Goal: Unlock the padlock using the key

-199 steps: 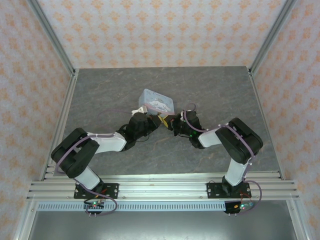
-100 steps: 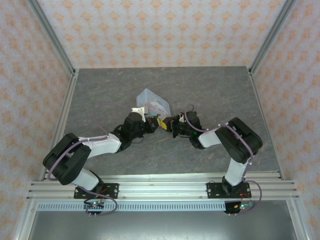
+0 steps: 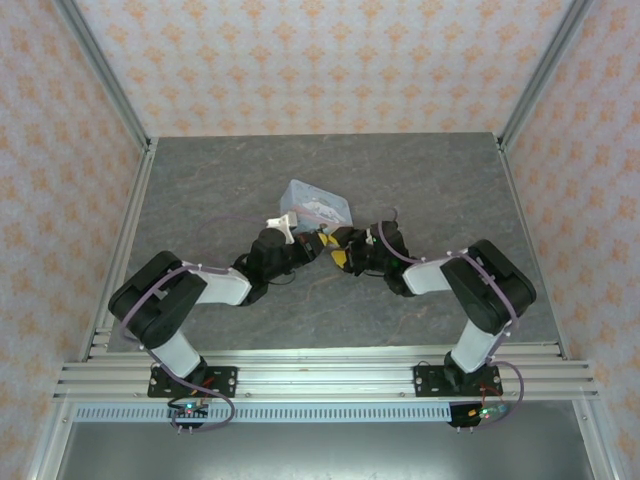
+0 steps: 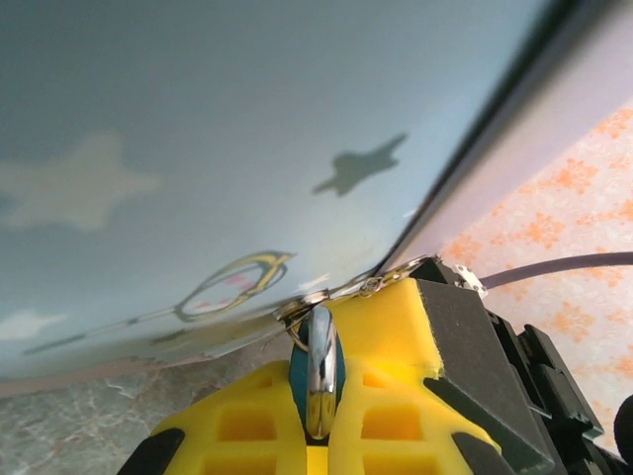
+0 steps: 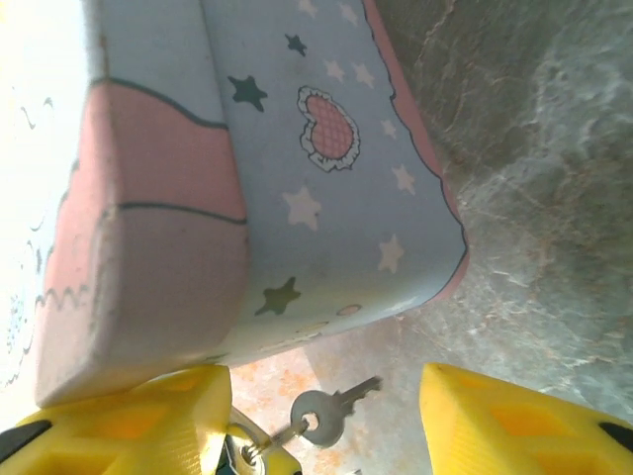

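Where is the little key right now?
In the right wrist view, the key dangles near the bottom middle, just under the blue-and-pink tin box and between the wide-open yellow jaws.

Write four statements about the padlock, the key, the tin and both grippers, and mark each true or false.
1. The left gripper has its jaws shut on the small teal padlock with a metal shackle. True.
2. The right gripper has its jaws clamped on the small metal key. False: the jaws stand apart, and the key hangs from a ring between them, untouched.
3. The pale blue-and-pink cartoon-printed tin box rests on the grey stone-patterned table. True.
4. The key is pushed into the padlock. False: its blade hangs bare in the right wrist view.
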Robot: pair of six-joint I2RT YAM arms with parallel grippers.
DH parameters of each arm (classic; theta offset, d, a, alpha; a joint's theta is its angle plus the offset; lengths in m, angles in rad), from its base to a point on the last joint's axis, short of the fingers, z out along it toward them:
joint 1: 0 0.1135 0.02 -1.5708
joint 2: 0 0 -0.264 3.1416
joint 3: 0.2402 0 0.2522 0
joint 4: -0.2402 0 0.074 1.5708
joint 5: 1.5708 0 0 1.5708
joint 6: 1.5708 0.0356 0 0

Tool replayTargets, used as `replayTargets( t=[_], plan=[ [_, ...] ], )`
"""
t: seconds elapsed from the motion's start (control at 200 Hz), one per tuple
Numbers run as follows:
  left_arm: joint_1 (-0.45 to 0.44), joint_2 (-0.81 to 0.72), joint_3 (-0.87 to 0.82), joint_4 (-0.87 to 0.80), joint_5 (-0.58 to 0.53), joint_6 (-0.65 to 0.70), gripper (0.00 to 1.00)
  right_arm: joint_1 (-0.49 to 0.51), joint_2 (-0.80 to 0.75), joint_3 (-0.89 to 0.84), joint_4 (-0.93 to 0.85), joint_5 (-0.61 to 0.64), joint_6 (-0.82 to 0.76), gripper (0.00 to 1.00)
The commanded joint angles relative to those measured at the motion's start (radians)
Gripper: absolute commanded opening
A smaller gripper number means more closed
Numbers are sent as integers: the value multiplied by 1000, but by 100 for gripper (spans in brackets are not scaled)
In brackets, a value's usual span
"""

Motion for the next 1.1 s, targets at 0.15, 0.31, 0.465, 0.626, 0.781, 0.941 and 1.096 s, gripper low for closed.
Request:
replayTargets(
  t=[0.15, 0.31, 0.465, 0.626, 0.781, 0.941, 1.096],
  plan=[
    [-93, 188, -43, 24, 241, -133, 0, -1, -164, 41, -69, 79, -189, 57],
    [-97, 241, -37, 64, 232, -163, 0, -3, -197, 42, -140, 101, -239, 57],
    [-97, 260, -26, 34, 219, -153, 0, -3, -203, 27, -153, 107, -254, 57],
    [-97, 210, -25, -39, 210, -121, 18, -9, -226, 16, -194, 126, -295, 57],
    [-97, 153, -28, -114, 190, -99, 51, -37, -239, 24, -227, 123, -328, 57],
    [-90, 59, -32, -195, 172, -76, 63, -56, -239, 29, -246, 110, -345, 57],
    [-59, -80, -41, -301, 149, -56, 68, -60, -258, 18, -261, 109, -360, 57]
  ],
)
